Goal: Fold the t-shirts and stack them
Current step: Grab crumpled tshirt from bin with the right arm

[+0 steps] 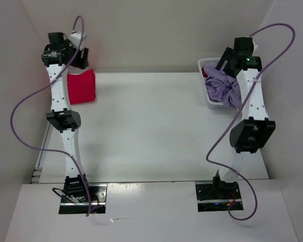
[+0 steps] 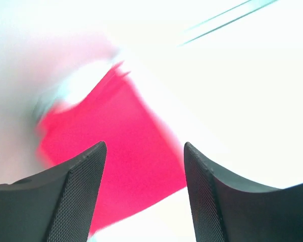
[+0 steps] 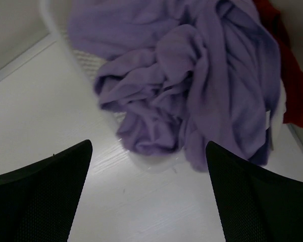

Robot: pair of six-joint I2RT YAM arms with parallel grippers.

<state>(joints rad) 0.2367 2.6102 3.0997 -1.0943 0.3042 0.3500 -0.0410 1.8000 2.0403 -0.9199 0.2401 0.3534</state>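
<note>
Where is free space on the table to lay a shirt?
The whole middle of the table is bare, between the folded pink shirt far left and the basket far right. Crowded at the basket: the purple shirt spills over its rim.

Overhead view: I find the lighting even and soft and the focus sharp throughout, with faint shadows and a bright glare strip along the near edge of the table (image 1: pixel 151 131).

Left wrist view: heavily overexposed. The background is washed to white, and the magenta-pink shirt (image 2: pixel 116 151) is smeared by blur.

Right wrist view: dimmer and greyish. The lavender shirt (image 3: pixel 192 75) is in acceptable focus.
</note>
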